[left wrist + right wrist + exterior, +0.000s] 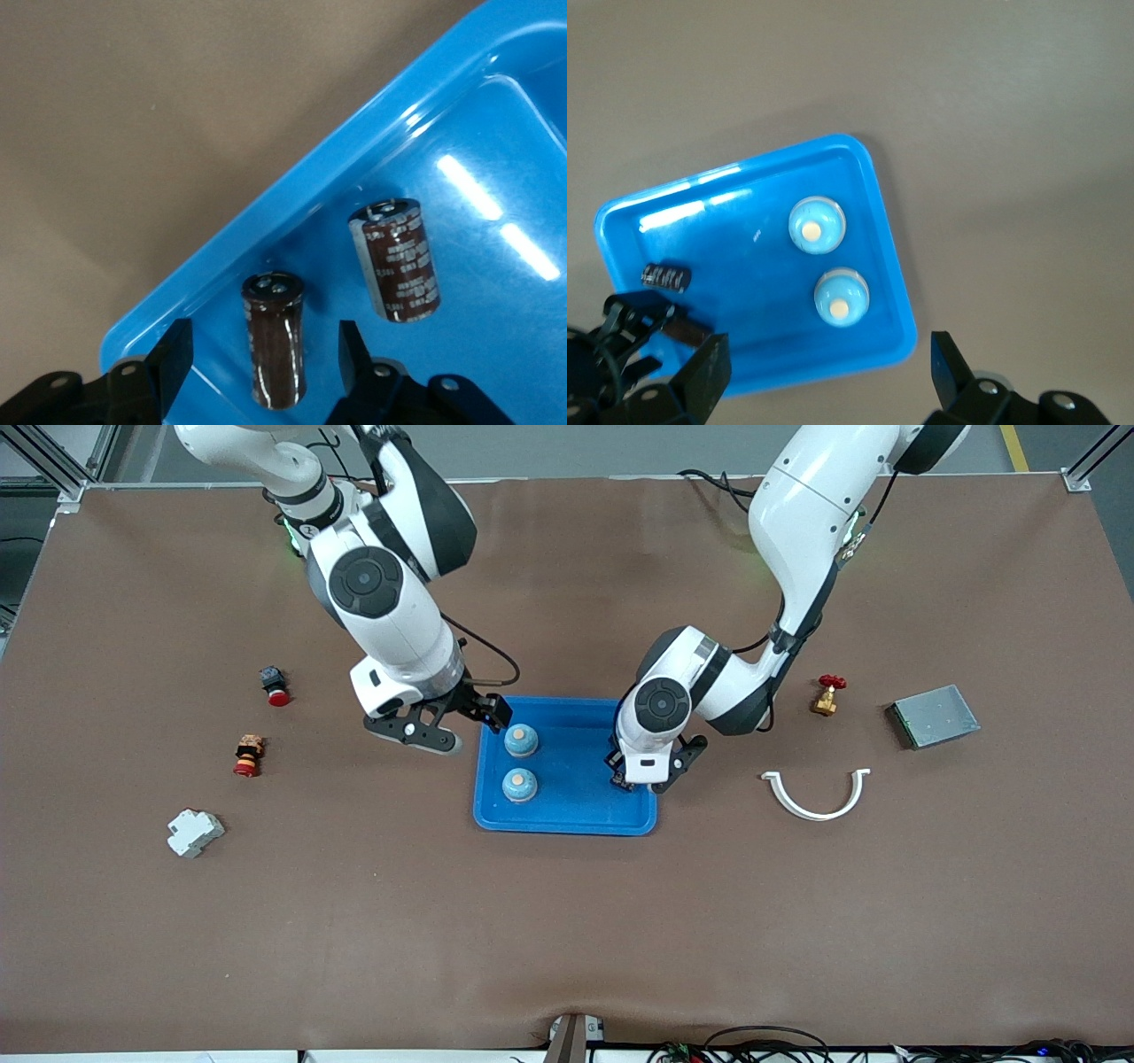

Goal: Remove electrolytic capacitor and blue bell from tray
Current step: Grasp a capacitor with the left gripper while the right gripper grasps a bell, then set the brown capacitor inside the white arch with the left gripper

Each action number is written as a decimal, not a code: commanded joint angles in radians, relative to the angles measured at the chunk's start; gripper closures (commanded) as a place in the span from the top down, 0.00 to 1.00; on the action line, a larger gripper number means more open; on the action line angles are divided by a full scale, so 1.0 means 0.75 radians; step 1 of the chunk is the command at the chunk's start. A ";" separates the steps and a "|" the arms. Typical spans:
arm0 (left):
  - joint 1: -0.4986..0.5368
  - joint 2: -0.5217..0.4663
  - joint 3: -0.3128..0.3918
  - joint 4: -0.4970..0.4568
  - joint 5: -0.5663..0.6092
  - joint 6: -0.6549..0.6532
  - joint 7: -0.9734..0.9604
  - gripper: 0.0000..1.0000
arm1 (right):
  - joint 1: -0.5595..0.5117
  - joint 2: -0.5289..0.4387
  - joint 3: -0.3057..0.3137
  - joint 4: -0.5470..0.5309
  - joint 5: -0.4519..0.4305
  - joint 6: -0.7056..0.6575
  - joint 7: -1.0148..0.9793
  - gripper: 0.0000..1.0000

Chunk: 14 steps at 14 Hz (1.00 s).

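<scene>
A blue tray (576,815) holds two light-blue bells (521,740) (519,785) at the end toward the right arm. Two dark brown capacitors lie at the tray's other end. My left gripper (264,343) is low in the tray, open, its fingers either side of one capacitor (276,345) with a gap on each side. The second capacitor (399,259) lies beside it. My right gripper (465,726) hangs open and empty over the tray's rim beside the bells (816,224) (841,297).
Toward the right arm's end lie a red-capped button (275,686), a red-and-orange stacked part (249,755) and a white block (194,832). Toward the left arm's end are a brass valve (827,694), a white curved bracket (817,795) and a grey metal box (933,716).
</scene>
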 commanded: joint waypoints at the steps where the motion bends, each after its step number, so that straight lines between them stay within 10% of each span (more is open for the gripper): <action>1: -0.015 0.021 0.009 0.013 0.018 0.045 -0.036 0.68 | 0.040 0.016 -0.013 -0.111 0.020 0.125 -0.056 1.00; 6: -0.019 0.043 0.007 0.015 0.022 0.058 -0.072 0.54 | 0.075 0.120 -0.013 -0.098 0.016 0.133 -0.148 1.00; 10: -0.025 0.037 0.007 0.015 0.012 0.058 -0.083 0.00 | 0.077 0.200 -0.013 -0.051 0.012 0.156 -0.150 1.00; 14: -0.013 0.001 0.007 0.015 0.012 0.046 -0.140 0.00 | 0.085 0.290 -0.013 0.012 0.008 0.162 -0.185 1.00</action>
